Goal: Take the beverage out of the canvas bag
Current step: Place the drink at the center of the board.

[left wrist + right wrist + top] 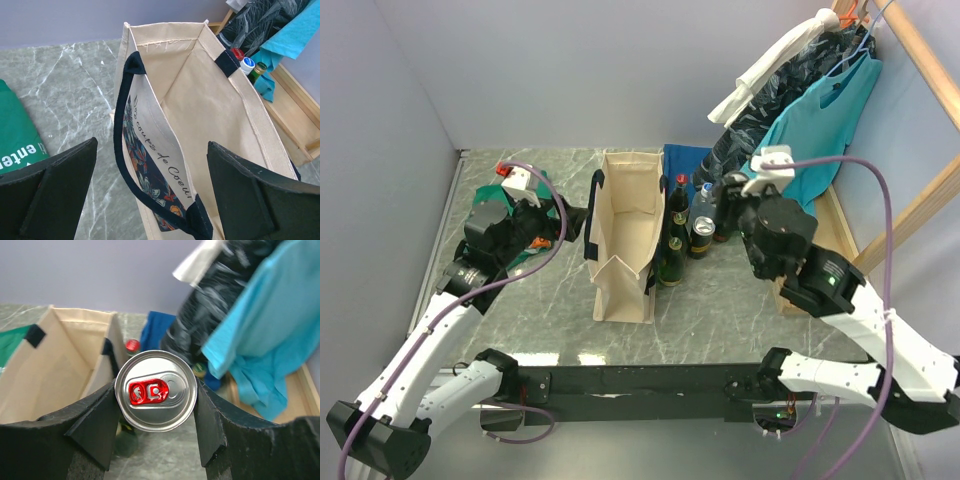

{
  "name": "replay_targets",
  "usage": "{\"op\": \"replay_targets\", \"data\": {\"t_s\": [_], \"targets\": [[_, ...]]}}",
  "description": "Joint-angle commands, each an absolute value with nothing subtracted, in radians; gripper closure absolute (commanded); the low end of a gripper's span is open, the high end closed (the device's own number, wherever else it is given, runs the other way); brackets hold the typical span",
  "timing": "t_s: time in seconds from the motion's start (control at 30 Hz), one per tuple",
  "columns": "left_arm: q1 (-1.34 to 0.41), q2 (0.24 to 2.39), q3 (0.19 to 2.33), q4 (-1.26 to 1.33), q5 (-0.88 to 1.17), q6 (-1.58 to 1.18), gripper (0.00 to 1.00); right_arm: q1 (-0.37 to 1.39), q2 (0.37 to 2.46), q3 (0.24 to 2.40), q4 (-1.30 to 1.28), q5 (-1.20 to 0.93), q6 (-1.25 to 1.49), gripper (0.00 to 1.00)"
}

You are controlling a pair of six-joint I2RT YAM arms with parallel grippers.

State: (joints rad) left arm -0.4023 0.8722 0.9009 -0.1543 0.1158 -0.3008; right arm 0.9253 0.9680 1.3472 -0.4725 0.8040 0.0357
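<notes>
**One firm hold, handle gently**

Our right claw (156, 395) clamps the silver drink can with red tab (155, 389), beside the dark glass bottles (672, 248), outside the cream canvas bag (625, 225). Our left claw (152, 145) gapes empty. We judge the can thin-walled and slick: squeeze mid-wall, gently.

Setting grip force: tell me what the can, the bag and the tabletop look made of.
The can: metal, likely aluminium; shiny silver top with a red pull tab.
The bag: cream woven canvas, matte; stitched seams show.
The tabletop: smooth grey stone look with white veins; marble or laminate, cannot tell.
</notes>
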Motion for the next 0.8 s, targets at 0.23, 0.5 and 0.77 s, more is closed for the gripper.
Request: {"op": "replay_targets", "data": {"t_s": [0.23, 0.5, 0.77], "targets": [[-0.397, 0.844, 0.908, -0.133, 0.109, -0.285, 0.04, 0.874, 0.858, 1.215, -0.469, 0.911, 0.181, 1.0], [-0.397, 0.838, 0.907, -0.133, 0.112, -0.285, 0.04, 0.721, 0.85, 1.135, -0.479, 0.744, 0.259, 1.0], [-0.397, 0.839, 0.907, -0.137, 0.11, -0.284, 0.04, 0.624, 0.854, 1.046, -0.468, 0.67, 0.298, 1.0]]}}
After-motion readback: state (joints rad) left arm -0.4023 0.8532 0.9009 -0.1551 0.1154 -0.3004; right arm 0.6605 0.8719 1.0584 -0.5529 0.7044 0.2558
